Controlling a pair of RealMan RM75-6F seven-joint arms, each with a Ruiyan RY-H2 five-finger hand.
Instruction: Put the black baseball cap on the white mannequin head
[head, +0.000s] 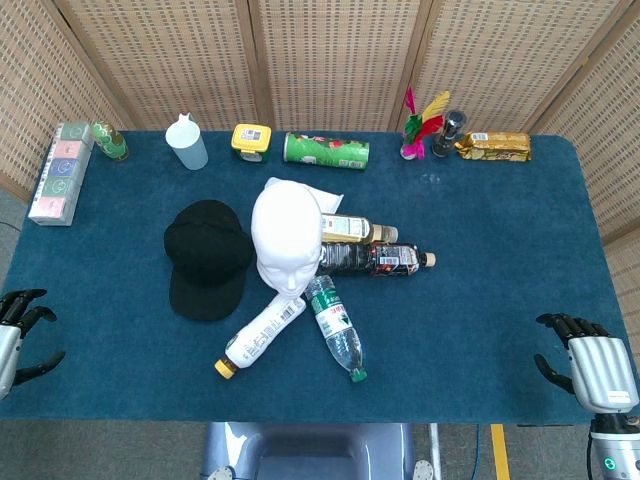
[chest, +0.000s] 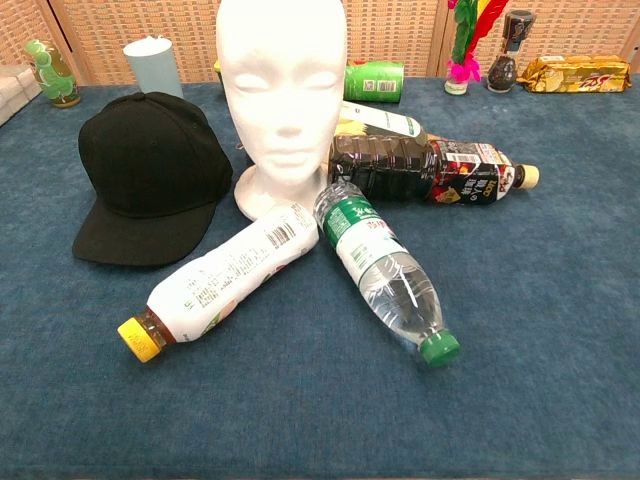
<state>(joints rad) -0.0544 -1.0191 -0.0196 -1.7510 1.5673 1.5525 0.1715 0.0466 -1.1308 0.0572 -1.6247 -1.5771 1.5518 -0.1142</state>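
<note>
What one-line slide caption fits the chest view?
Black baseball cap lies on the blue table beside the upright white mannequin head, among toppled bottles.

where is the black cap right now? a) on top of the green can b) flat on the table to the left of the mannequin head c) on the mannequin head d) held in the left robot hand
b: the black cap lies flat on the blue table just left of the white mannequin head, whose top is bare.

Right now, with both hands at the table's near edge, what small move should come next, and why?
Probably bring the left hand forward toward the black cap. The cap lies on the table left of the mannequin head, on that hand's side, and both hands hold nothing, the right hand being far across the table.
</note>
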